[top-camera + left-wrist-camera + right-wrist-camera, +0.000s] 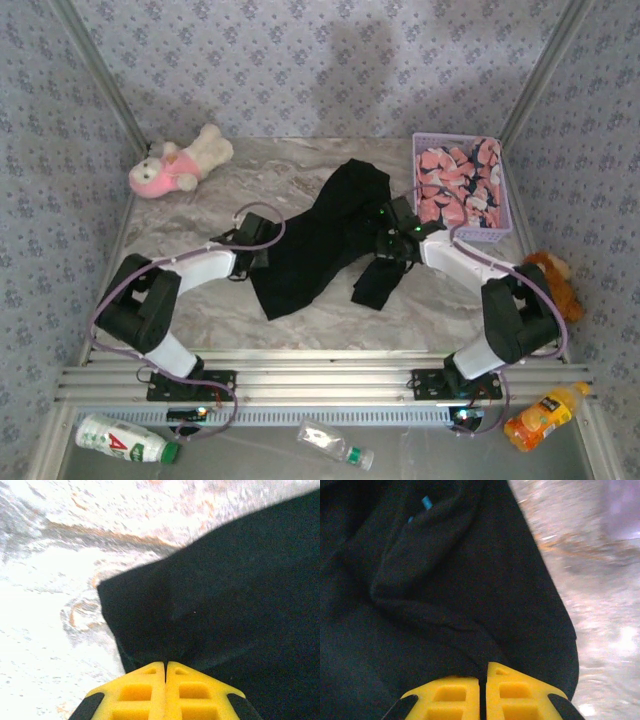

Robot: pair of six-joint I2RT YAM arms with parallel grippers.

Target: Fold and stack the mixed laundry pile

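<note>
The black T-shirt point(318, 235) lies crumpled across the middle of the marble table, running from back centre to front left. My left gripper point(264, 256) sits at its left edge, and in the left wrist view its yellow fingers point(145, 685) are pressed together on the black T-shirt's point(225, 595) hem. My right gripper point(384, 242) is at the shirt's right side, with a sleeve hanging below it. In the right wrist view the right gripper point(484, 665) is shut on a fold of the black T-shirt point(445, 580). The pink printed garment point(455, 188) fills the basket.
The lavender mesh basket point(506, 205) stands at the back right. A pink-and-white plush toy point(178, 165) lies at the back left and a brown plush point(556, 275) at the right edge. A white bottle point(125, 438), a clear bottle point(335, 446) and an orange bottle point(545, 415) lie below the rail.
</note>
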